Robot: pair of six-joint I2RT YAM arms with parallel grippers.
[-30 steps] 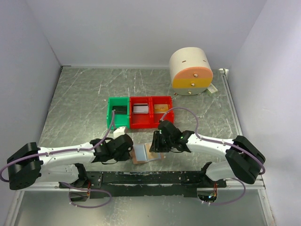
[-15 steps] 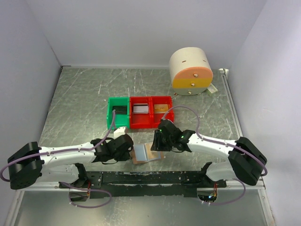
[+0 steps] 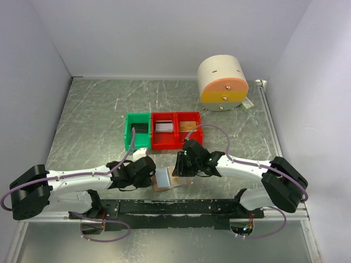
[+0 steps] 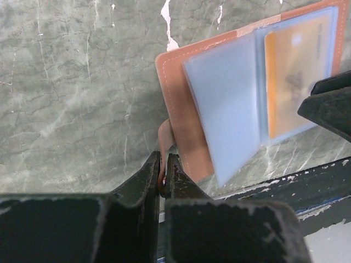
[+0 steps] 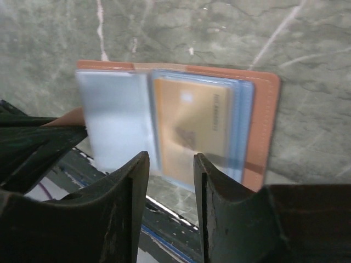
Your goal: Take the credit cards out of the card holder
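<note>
The tan card holder (image 3: 162, 184) lies open near the table's front edge, its pale blue-grey sleeves facing up. A gold-brown credit card (image 5: 192, 126) sits inside a clear sleeve on its right half, and also shows in the left wrist view (image 4: 293, 76). My left gripper (image 3: 149, 174) is shut on the holder's thin leather strap (image 4: 164, 134) at its left edge. My right gripper (image 3: 180, 167) is open and hovers over the holder's right half (image 5: 263, 109), jaws apart around nothing (image 5: 171, 159).
A green bin (image 3: 129, 137) and a red two-part bin (image 3: 164, 143) stand just behind the holder; each compartment holds a card. A big cream cylinder with an orange band (image 3: 221, 82) stands at the back right. The black base rail (image 3: 175, 207) runs along the front.
My right gripper has shifted slightly left, further over the open holder. The left gripper and the holder have stayed put.
</note>
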